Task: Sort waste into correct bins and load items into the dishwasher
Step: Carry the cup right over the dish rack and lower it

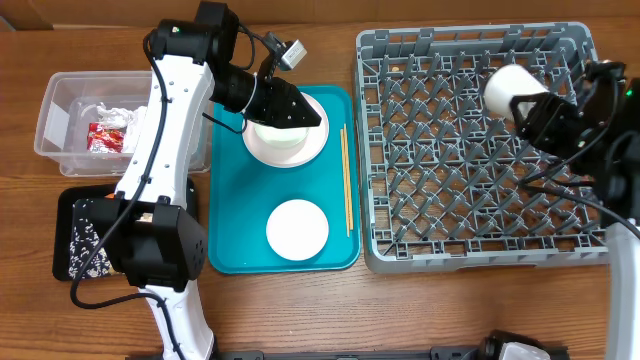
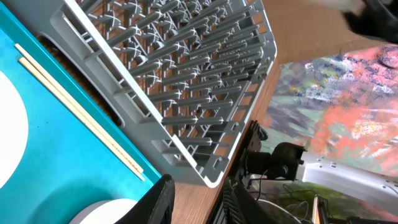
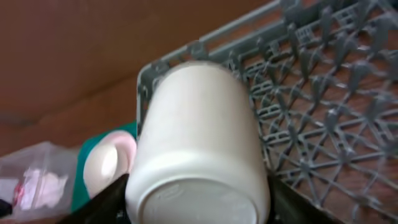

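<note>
The wooden table (image 1: 300, 320) carries everything. Largest on it is the grey rack (image 1: 470, 262) at the right, with its rows of pegs upright. The teal tray (image 1: 235, 220) lies just beside it on the left. Further left stands the clear tub (image 1: 55, 110). Nearer the front edge is the black tray (image 1: 68, 235), which is partly hidden under the left arm (image 1: 165, 130). On the teal tray's far end sits the plate (image 1: 318, 140) with a bowl (image 1: 275, 138) on it, and a smaller plate (image 1: 297, 229) sits at the near end. The left gripper (image 1: 312, 118) hangs over the plate and its bowl. In the wrist view its jaws are a little apart, with nothing seen between them. The right gripper (image 1: 528, 108) is clamped on the white cup (image 1: 510, 88). The cup is held on its side over the rack's far right corner, with its base toward the wrist camera. I cannot tell whether it touches the pegs. The chopsticks (image 1: 345, 180) lie side by side along the teal tray's right edge, next to the rack. In the tub are crumpled napkins (image 1: 110, 108) and the red wrapper (image 1: 103, 137). Pale scraps (image 1: 90, 245) speckle the black tray.
</note>
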`<state>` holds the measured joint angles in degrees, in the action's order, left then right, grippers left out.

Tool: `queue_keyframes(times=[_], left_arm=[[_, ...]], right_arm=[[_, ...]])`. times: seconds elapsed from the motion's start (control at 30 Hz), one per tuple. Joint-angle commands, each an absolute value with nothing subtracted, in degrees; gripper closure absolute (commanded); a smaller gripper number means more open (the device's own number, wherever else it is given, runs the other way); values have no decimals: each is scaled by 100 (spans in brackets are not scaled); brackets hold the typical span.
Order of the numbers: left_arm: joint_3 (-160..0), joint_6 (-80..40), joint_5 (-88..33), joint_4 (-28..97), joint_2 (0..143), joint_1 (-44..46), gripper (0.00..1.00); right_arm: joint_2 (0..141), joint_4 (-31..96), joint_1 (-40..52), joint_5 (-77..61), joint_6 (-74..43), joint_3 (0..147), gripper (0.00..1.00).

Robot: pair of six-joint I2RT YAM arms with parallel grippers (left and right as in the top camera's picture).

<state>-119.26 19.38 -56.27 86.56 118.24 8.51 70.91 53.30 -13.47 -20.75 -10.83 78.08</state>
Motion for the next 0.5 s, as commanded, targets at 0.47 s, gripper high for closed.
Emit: queue_keyframes(times=[0.47], left_arm=[[-12001,1007,-4285,8652,11839,871,70]], right_arm=[[7795,8344,-969,-585,-849,8549,73]])
